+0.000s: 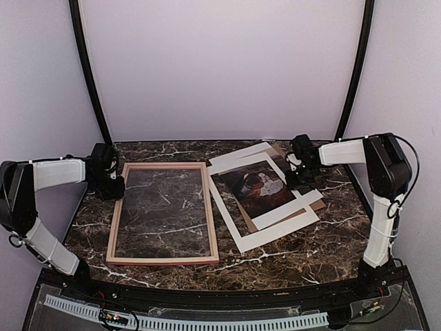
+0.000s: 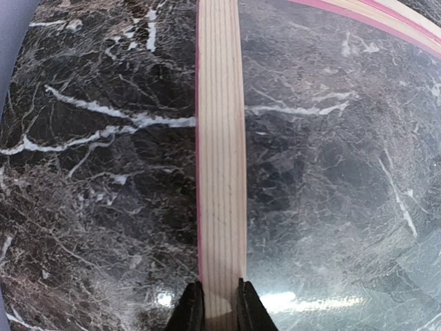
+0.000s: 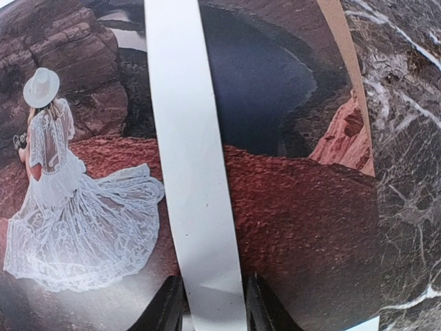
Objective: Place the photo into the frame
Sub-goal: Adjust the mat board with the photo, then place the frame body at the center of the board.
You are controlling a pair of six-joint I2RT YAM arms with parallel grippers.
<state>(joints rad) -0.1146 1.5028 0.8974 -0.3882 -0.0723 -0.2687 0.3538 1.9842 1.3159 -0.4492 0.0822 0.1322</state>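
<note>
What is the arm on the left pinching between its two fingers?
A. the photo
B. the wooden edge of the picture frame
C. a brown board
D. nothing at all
B: the left wrist view shows the left gripper with a finger on each side of the pale wood rail of the frame, while the photo lies apart, to its right.
</note>
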